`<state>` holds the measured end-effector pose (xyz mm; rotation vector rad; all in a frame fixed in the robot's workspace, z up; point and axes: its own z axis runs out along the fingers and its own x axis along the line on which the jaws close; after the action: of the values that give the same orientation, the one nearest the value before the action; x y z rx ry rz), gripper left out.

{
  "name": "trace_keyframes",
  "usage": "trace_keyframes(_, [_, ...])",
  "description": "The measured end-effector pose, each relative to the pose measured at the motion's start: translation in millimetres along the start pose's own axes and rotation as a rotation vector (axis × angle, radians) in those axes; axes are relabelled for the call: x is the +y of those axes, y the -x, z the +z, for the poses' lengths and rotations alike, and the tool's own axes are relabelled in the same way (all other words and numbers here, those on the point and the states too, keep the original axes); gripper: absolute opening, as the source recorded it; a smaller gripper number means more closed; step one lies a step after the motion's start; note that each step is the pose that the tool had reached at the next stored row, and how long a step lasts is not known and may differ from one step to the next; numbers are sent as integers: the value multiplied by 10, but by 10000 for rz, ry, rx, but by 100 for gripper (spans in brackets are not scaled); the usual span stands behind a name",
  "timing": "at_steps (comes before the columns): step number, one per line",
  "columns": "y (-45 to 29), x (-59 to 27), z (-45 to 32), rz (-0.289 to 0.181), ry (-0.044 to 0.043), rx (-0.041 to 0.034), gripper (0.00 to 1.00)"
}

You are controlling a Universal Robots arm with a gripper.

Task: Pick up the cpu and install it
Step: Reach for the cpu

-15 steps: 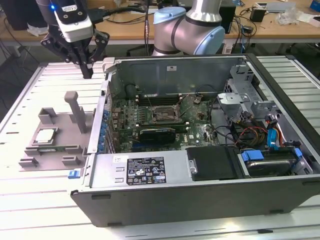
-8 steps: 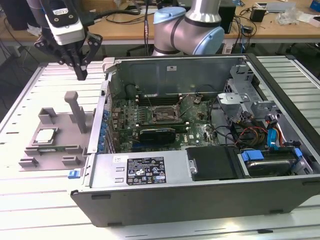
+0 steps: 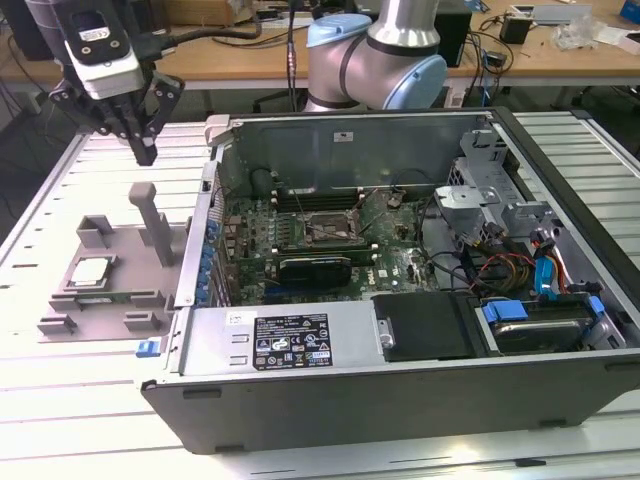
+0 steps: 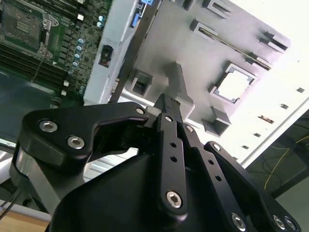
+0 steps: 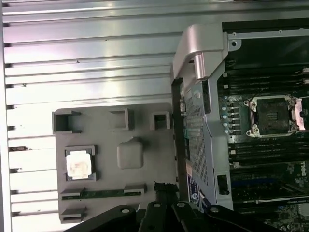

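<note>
The cpu (image 3: 90,272) is a small silver square lying flat in a recess of a grey holder plate (image 3: 150,290), at the exterior view's left of the open computer case. It also shows in the wrist views as the cpu (image 4: 235,87) and the cpu (image 5: 78,163). My gripper (image 3: 146,152) hangs above the plate's far side, well above the cpu. Its fingers (image 4: 165,104) are shut with nothing between them. The motherboard socket (image 3: 325,230) lies open inside the case, also seen as the socket (image 5: 272,116).
The holder plate has an upright post (image 3: 150,215) below my gripper. The case wall (image 3: 205,230) stands between the plate and the motherboard. Drives and cables (image 3: 530,280) fill the case at the exterior view's right. A slatted metal table (image 3: 60,400) carries everything.
</note>
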<state>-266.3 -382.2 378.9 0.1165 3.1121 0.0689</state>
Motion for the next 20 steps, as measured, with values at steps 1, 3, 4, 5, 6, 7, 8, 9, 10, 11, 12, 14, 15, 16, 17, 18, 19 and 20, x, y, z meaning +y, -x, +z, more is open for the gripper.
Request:
trace_keyframes(1, [-23, 0, 6, -1, 0, 0, 11])
trace_keyframes(3, [-68, -3, 20, 0, 0, 0, 11])
trace_keyframes(4, [-97, -6, 31, 0, 0, -1, 11])
trace_keyframes(5, [-123, -8, 41, 1, 0, -1, 11])
trace_keyframes(6, [-141, -10, 49, 1, 0, 0, 11])
trace_keyframes(7, [-178, -13, 65, 0, 0, -1, 11])
trace_keyframes(8, [-216, -17, 82, 0, 0, 0, 11])
trace_keyframes(9, [-255, -21, 105, -1, 0, -1, 11])
trace_keyframes(10, [-299, -26, 128, -1, 0, 0, 11])
trace_keyframes(11, [-379, -33, 171, 1, -1, 0, 11])
trace_keyframes(12, [-449, -40, 212, 1, 0, -1, 11])
trace_keyframes(14, [-526, -48, 250, 0, 0, 0, 11])
trace_keyframes(15, [-563, -51, 263, 0, 0, -1, 11])
trace_keyframes(16, [-590, -54, 273, 0, 0, -1, 11])
trace_keyframes(17, [-621, -56, 285, 0, 1, -1, 11])
trace_keyframes(18, [-677, -61, 309, 1, 0, 0, 11])
trace_keyframes(19, [-708, -65, 326, 0, -1, 0, 11])
trace_keyframes(20, [-729, -67, 339, 0, 0, 0, 11])
